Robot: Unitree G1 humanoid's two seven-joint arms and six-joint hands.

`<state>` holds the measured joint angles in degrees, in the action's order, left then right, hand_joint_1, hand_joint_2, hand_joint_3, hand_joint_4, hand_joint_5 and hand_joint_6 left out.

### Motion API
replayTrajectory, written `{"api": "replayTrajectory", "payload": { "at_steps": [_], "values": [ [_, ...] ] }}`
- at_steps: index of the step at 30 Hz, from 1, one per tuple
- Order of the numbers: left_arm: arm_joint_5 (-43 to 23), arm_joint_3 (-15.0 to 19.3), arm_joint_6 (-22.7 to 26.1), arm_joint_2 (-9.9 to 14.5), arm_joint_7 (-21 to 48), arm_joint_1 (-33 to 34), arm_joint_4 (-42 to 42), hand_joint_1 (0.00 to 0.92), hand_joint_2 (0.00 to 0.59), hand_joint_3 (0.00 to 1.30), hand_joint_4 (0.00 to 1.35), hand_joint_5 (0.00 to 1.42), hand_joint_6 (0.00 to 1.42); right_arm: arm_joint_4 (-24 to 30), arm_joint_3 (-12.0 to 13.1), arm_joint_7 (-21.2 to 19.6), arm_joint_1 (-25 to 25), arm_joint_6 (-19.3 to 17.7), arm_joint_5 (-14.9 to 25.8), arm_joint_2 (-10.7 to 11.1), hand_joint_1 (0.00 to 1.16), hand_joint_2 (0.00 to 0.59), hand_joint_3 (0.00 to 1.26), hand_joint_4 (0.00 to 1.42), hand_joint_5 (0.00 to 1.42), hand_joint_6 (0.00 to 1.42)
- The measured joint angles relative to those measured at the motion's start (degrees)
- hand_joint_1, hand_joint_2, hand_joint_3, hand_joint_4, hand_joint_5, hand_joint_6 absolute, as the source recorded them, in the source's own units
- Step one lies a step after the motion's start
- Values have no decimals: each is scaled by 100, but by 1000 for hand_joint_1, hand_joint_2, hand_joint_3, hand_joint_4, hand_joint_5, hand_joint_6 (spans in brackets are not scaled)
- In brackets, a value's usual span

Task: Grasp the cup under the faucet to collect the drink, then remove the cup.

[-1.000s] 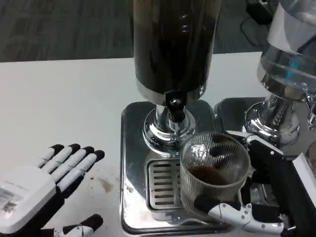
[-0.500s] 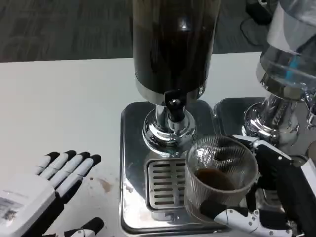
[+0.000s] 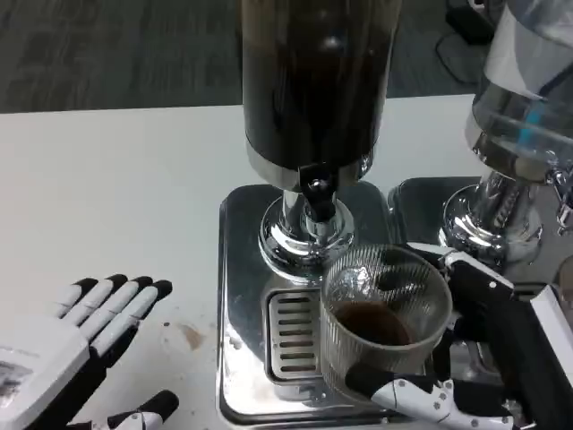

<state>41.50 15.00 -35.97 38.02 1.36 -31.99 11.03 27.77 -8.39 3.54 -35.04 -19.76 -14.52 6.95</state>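
Observation:
A ribbed clear glass cup [image 3: 383,322] with dark drink in its bottom stands over the drip grate [image 3: 291,334], just in front of the faucet [image 3: 315,195] of the dark drink dispenser [image 3: 313,81]. My right hand [image 3: 483,358] grips the cup from its right side, thumb across the front near the base and fingers behind. My left hand [image 3: 63,354] hovers over the white table at the lower left, fingers apart, holding nothing.
The dispenser stands on a shiny steel tray [image 3: 235,296]. A second dispenser [image 3: 528,107] with clear liquid and its own steel base [image 3: 421,202] stands close at the right, behind my right hand. A small brown stain [image 3: 190,336] marks the table [image 3: 107,197].
The cup, held by my right hand, shifted slightly right and then back left toward the faucet. My left hand drifted down and left, toward the picture's edge.

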Motion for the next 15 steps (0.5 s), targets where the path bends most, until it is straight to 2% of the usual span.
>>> {"api": "replayTrajectory", "payload": {
  "at_steps": [15],
  "values": [
    [-100, 49, -67, 35, -4, -37, -79, 0, 254, 0, 0, 0, 0, 1, -14, -2, -30, 1, -8, -21, 923, 160, 554, 636, 899, 1212]
  ]
}}
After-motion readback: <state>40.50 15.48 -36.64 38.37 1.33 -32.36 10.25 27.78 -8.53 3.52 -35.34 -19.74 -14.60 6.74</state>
